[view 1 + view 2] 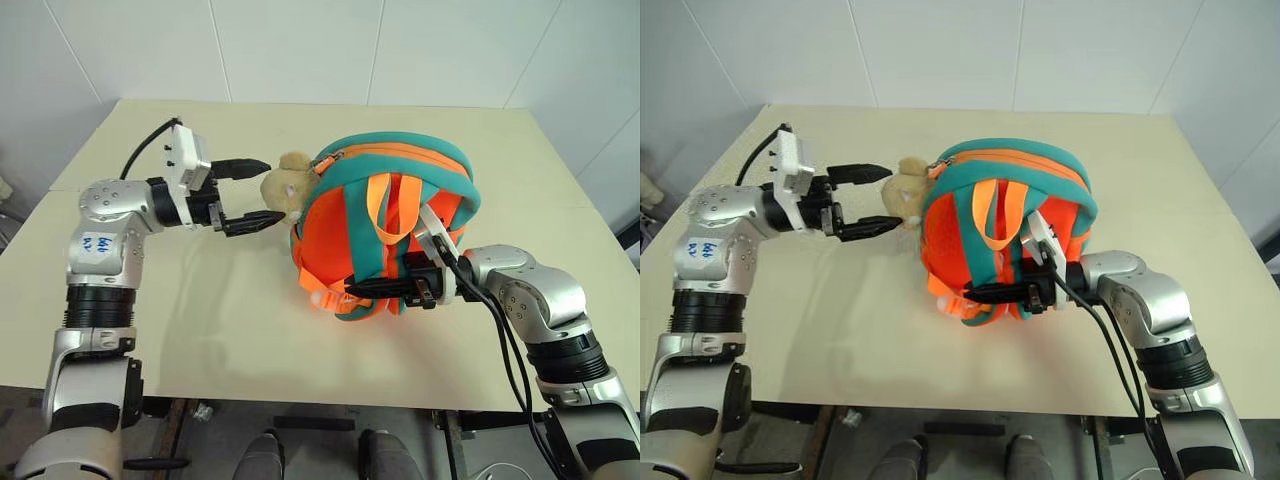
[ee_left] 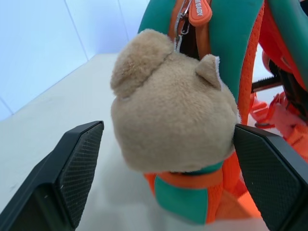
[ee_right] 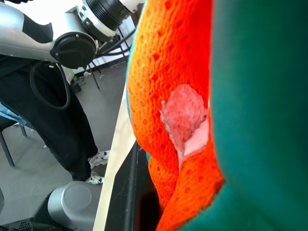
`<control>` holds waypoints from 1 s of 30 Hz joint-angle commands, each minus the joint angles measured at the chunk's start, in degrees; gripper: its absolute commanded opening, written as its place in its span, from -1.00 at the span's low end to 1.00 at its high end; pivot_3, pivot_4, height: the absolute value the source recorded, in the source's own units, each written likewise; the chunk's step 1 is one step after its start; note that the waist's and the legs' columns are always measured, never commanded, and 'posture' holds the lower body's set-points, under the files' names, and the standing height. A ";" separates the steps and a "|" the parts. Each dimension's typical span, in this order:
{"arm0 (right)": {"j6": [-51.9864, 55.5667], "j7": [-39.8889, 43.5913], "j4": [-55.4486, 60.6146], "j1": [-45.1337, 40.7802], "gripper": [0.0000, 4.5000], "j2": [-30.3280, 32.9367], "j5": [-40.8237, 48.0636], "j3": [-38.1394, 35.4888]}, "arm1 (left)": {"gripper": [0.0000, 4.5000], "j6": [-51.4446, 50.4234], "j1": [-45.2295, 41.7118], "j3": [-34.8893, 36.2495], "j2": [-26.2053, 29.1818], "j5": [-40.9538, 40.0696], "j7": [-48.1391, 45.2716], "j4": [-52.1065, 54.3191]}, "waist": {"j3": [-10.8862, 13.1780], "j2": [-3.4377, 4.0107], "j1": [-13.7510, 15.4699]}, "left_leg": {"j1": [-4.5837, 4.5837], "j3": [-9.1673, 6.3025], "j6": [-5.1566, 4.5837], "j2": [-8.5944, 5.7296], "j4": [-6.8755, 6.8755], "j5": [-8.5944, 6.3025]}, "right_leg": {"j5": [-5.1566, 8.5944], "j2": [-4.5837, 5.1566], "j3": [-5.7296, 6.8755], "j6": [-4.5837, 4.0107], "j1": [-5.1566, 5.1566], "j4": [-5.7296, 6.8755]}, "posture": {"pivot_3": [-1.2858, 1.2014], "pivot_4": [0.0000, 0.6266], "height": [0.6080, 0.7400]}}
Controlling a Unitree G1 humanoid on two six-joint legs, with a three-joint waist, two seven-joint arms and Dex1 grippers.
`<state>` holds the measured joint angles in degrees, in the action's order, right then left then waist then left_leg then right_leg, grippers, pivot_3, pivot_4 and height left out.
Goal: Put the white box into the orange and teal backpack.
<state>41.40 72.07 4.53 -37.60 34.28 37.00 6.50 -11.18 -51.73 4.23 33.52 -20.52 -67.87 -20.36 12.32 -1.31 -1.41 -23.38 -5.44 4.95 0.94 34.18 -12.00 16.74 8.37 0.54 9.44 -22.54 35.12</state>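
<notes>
Judging from how things lie, the task looks close to its end, though the pictures cannot confirm it outright. On the left of the cream table (image 1: 200,330), the left gripper (image 1: 262,192) stands level with its two black fingers spread wide; nothing is held between them, and the tan plush toy (image 1: 285,185) sits in the gap, just at the fingertips; whether a pad touches the plush I cannot tell. In the left wrist view the toy (image 2: 173,103) hangs from the zipper pull (image 2: 199,10), and the zip beside it appears still open a little at that end, though I cannot follow it along its whole length. At the middle of the table lies the orange and teal backpack (image 1: 385,225), straps uppermost, rounded and full-looking; the white box lies nowhere on the table, so my judgement is that it is already inside the bag, hidden by the fabric. On the right, the right gripper (image 1: 385,290) reaches in level against the near lower edge of the backpack, its fingers nearly together and pinching a fold or strap of the bag there; it seems to be steadying the bag. What may be left: closing the left gripper on the plush toy and drawing it along, likely to zip the bag, while the right gripper keeps hold.
</notes>
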 commanded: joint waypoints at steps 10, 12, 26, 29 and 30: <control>-0.03 -0.02 1.98 0.10 -0.88 0.07 0.76 -0.56 | 0.19 3.80 -5.77 -1.78 -4.09 0.59 -1.79 -7.33 | 0.00 0.00 -0.01 | 0.00 0.00 0.01 0.00 0.01 0.01 | 0.00 0.00 0.00 0.00 0.00 0.01 | 0.03 -0.52 1.00; -0.05 -0.16 2.04 0.22 -0.88 0.01 0.79 -0.57 | -0.06 3.64 -5.52 -1.55 -3.55 0.44 -2.14 -6.63 | 0.00 0.00 0.00 | -0.01 0.00 0.02 0.00 0.01 0.02 | 0.00 0.00 0.00 0.00 0.00 0.00 | 0.03 -0.52 1.00; 0.32 0.32 2.45 0.99 -0.88 0.97 0.89 -0.77 | -0.50 -2.24 -6.07 -3.38 14.02 2.94 -12.35 -3.39 | 0.00 0.00 -0.15 | 0.00 0.01 0.00 0.00 -0.06 0.00 | 0.01 0.00 -0.01 -0.01 -0.03 -0.02 | 0.03 -0.52 1.00; 0.27 0.14 2.43 1.04 -0.88 0.97 0.86 -0.97 | -0.50 -0.49 -4.44 -5.45 15.90 5.74 -13.91 -5.83 | 0.00 0.00 -0.15 | 0.00 0.01 -0.01 0.01 -0.06 0.00 | 0.01 0.00 0.00 -0.02 -0.03 0.00 | 0.03 -0.52 1.00; 0.28 -0.08 2.45 1.06 -0.88 0.82 0.94 -1.06 | -0.50 0.66 -4.00 -6.33 15.74 6.81 -14.09 -7.32 | 0.00 0.00 -0.15 | 0.01 0.01 -0.01 0.00 -0.06 0.00 | 0.01 0.00 0.00 -0.02 -0.03 0.00 | 0.03 -0.52 1.00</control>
<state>41.55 71.80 5.20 -36.77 34.50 37.13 6.45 -12.16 -56.70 -1.11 48.45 -15.68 -81.28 -26.03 12.32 -1.31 -1.56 -23.38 -5.43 4.94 0.94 34.12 -12.00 16.75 8.37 0.53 9.43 -22.57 35.13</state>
